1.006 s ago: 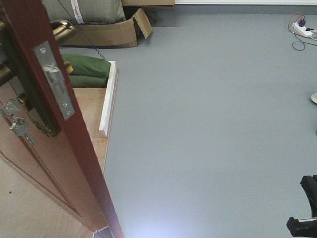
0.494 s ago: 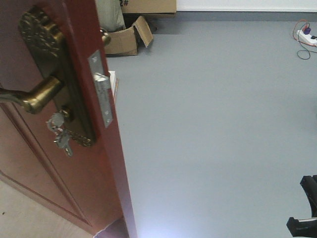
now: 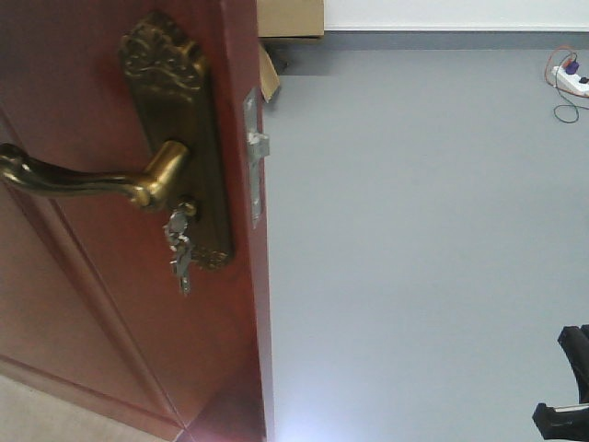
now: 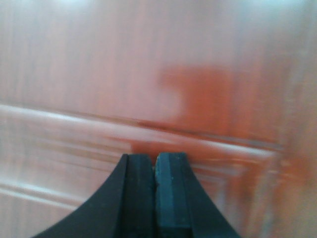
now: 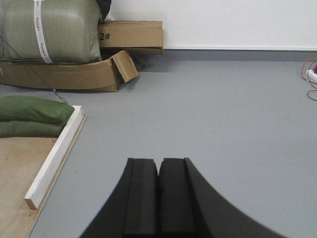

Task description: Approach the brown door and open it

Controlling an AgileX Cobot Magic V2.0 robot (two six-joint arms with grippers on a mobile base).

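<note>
The brown door fills the left of the front view, and I see its glossy panelled face. Its brass lever handle points left from the long embossed backplate. Small silver keys hang below the lever. The silver latch plate sits on the door's edge. My left gripper is shut and empty, close to a blurred panel of the door. My right gripper is shut and empty above the grey floor.
Cardboard boxes, a large green sack and smaller green bags lie at the far left. A white wooden brace edges a plywood base. A power strip with cables lies at the far right.
In the front view the door's edge has shifted right. More of its face, lever and backplate now shows. It hides the bags and most of the boxes.
</note>
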